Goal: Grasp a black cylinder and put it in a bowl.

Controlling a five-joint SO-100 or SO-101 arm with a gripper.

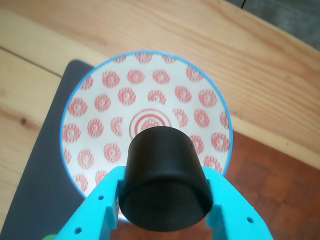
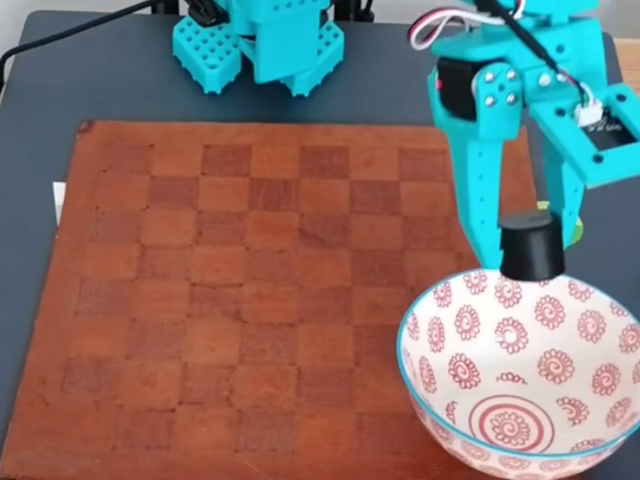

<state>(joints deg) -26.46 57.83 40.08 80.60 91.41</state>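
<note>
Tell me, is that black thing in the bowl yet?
Not yet. The black cylinder sits clamped in the gripper, held over the bowl near its rim; the bowl's inside is empty.

Wrist view: the turquoise claw (image 1: 165,210) grips the black cylinder (image 1: 164,177) on both sides, holding it over the near rim of the red-patterned bowl (image 1: 105,100). The bowl rests partly on a dark mat (image 1: 40,180) on the wooden counter (image 1: 225,55).

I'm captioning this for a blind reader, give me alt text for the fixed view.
A turquoise pincer holds a black cylinder just above the far rim of a white bowl with red spiral flowers. The bowl sits at the brown chessboard's near right corner.
</note>
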